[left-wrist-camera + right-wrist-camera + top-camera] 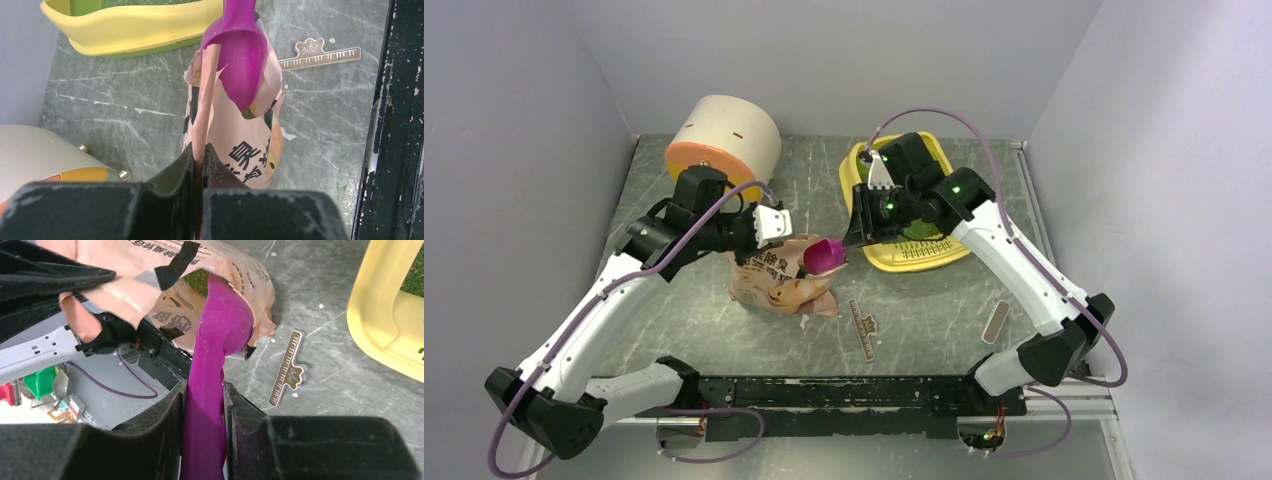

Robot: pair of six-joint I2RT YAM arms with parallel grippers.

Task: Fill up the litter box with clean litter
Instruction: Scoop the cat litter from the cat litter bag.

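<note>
Bag (240,145) rim is pinched by L fingers (199,152); scoop (225,320) handle is clamped by R fingers (204,390). Some litter (414,282) is seen in litter box (904,258), 2 o'clock of bag; more prob. needed.

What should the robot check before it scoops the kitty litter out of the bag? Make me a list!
1. The left end effector pinches the bag edge: ok.
2. The right end effector grips the scoop handle: ok.
3. The scoop tip is inside the bag's mouth: ok.
4. Green litter shows in the bag: ok.
5. The scoop is loaded: cannot tell.
6. The litter box sits beside the bag, open side up: ok.
</note>
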